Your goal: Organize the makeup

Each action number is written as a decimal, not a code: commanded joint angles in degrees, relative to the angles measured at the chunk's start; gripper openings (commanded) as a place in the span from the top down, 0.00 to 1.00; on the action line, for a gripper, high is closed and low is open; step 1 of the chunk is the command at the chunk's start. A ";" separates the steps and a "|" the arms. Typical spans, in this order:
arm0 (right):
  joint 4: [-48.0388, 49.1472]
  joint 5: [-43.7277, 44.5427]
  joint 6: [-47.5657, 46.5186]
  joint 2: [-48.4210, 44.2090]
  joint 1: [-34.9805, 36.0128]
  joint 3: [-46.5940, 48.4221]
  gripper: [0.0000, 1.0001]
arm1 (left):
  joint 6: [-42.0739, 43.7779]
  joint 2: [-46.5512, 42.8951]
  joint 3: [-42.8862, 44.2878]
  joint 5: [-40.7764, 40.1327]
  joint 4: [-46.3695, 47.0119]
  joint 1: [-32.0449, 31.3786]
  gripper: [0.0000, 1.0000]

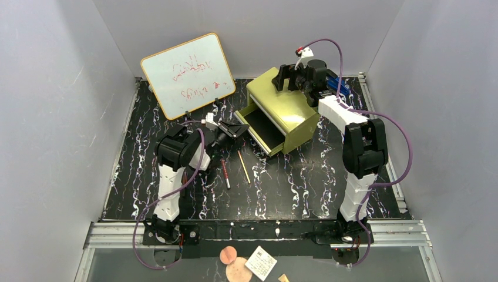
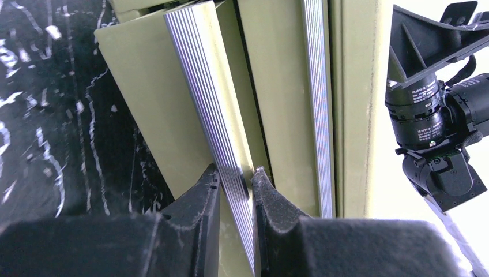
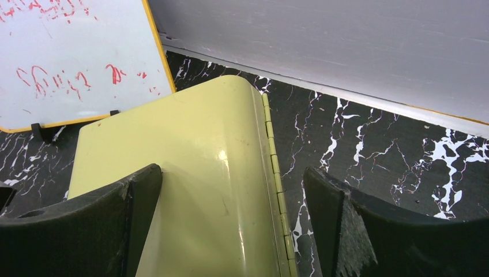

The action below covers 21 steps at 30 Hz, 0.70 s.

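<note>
The olive-yellow drawer chest [image 1: 288, 108] stands at the back centre with its lower drawer [image 1: 264, 130] pulled out. My left gripper [image 1: 234, 130] is shut on the drawer's ribbed silver handle strip [image 2: 222, 133], pinched between the two fingertips of the left gripper [image 2: 236, 180]. My right gripper [image 1: 286, 76] is open over the chest's rear top edge [image 3: 219, 167], and the right gripper [image 3: 230, 190] has one finger on each side of the hinge line. A dark-red pencil [image 1: 225, 174] and a tan pencil [image 1: 244, 167] lie on the mat in front of the drawer. The palette and pink case are out of view.
A whiteboard with red writing [image 1: 188, 75] stands at the back left and also shows in the right wrist view [image 3: 69, 57]. Round pinkish pieces [image 1: 233, 263] and a white square item [image 1: 261, 262] lie below the front rail. Grey walls enclose the black marbled mat [image 1: 305, 182].
</note>
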 commanded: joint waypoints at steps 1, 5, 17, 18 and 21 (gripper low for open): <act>-29.85 2.23 -3.49 10.34 1.84 -8.46 0.01 | 9.07 -3.68 -5.27 -2.37 -3.73 3.14 1.00; -30.01 2.17 -3.54 10.29 2.13 -8.28 0.01 | 10.84 -6.91 -8.64 -2.10 -6.78 4.84 1.00; -30.18 2.53 -3.47 9.64 2.77 -8.20 0.01 | 18.27 -18.49 -10.29 -1.30 -25.56 8.18 0.55; -30.32 2.52 -3.44 9.63 2.72 -8.09 0.01 | 19.14 -19.72 -10.16 -1.11 -27.90 8.57 0.54; -30.42 2.46 -3.50 9.50 2.76 -8.11 0.01 | 22.78 -25.25 -9.17 -1.52 -36.74 9.61 0.53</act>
